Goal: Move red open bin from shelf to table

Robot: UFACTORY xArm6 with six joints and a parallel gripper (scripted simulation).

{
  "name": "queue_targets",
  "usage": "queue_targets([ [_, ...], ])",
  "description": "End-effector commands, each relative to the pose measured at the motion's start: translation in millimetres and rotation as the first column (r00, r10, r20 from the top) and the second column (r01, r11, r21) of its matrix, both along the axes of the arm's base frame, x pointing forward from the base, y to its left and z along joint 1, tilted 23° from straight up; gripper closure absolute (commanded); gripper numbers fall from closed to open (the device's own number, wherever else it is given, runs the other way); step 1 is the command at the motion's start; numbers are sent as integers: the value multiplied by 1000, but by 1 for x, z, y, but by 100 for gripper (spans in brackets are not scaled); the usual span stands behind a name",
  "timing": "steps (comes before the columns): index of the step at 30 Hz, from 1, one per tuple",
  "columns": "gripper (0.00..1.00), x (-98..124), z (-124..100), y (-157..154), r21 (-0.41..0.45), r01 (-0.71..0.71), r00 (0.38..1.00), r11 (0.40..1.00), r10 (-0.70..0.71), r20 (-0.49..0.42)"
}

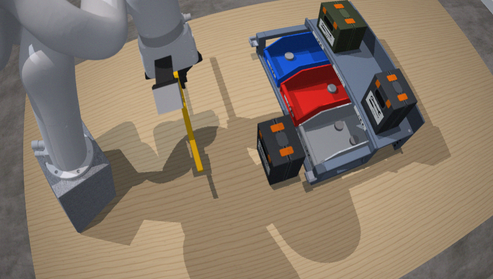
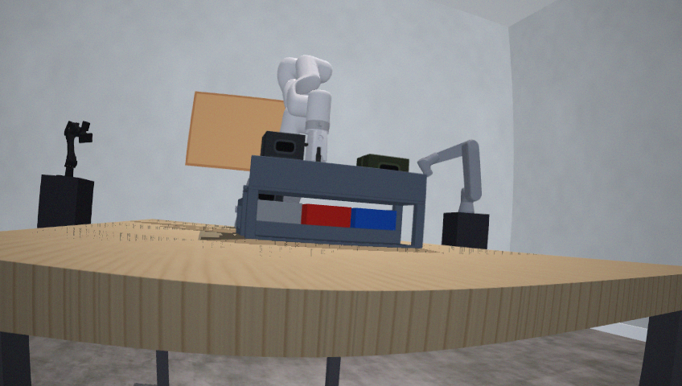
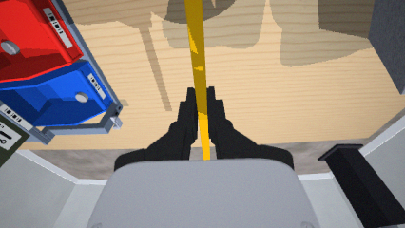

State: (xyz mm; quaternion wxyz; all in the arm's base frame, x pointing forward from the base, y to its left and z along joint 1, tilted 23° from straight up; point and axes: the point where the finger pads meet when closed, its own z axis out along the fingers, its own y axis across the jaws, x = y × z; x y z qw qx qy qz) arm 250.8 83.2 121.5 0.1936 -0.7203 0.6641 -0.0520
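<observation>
The red open bin [image 1: 307, 102] [image 2: 326, 215] [image 3: 35, 35] stands in the shelf's lower tier, between the blue bin [image 1: 309, 50] [image 2: 373, 219] [image 3: 52, 97] and the grey bin [image 1: 321, 139] [image 2: 278, 212]. A round grey part [image 1: 331, 88] [image 3: 9, 47] lies in the red bin. The open fronts face the arm's side. My gripper [image 1: 179, 79] [image 3: 202, 98] is shut on a long yellow bar [image 1: 189, 128] [image 3: 196, 52], well away from the shelf on the arm's side. The bar is raised above the table, its far end extending toward the lower part of the top view.
A dark case [image 1: 285, 172] stands on the table close before the grey bin and near the red bin's front corner. The shelf [image 1: 363, 64] [image 2: 334, 182] carries a green case [image 1: 349, 39] and another dark case [image 1: 392, 103] on top. The arm's pedestal [image 1: 88, 195] is at the left.
</observation>
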Motion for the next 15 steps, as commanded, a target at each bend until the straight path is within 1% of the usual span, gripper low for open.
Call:
queue_targets([
  [1, 100, 1, 1, 0, 1, 0, 1000, 1000, 0, 3],
  [15, 100, 1, 0, -6, 1, 0, 1000, 1000, 0, 3],
])
